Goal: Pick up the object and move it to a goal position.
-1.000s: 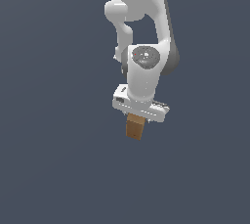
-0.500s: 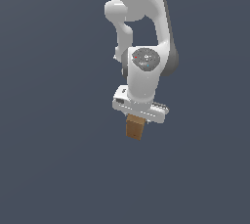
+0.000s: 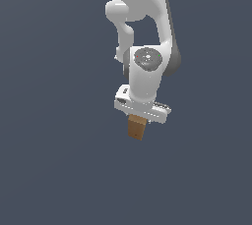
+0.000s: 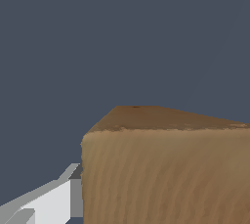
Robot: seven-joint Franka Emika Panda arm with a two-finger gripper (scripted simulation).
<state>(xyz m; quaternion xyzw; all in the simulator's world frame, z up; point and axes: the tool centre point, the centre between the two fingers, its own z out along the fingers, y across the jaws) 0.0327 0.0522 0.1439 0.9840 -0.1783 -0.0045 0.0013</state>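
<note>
Exterior view: one white arm carries one wooden block (image 3: 136, 127) aloft against a plain grey backdrop.

Fingers (image 3: 139, 116) are closed on the block, which hangs below the hand clear of any bench; the wrist view fills with its grain beside one pale finger (image 4: 46, 202). Judged mid-carry: no goal marker shows, so the next move calls for steady travel without loosening the grip.

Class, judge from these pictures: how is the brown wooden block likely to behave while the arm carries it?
The wooden block keeps straight edges and flat faces, so it is probably stiff and unlikely to roll. Its grained surface in the wrist view suggests fair grip rather than slipperiness. It hangs below the gripper, held near its upper end, so it might pivot if bumped.
</note>
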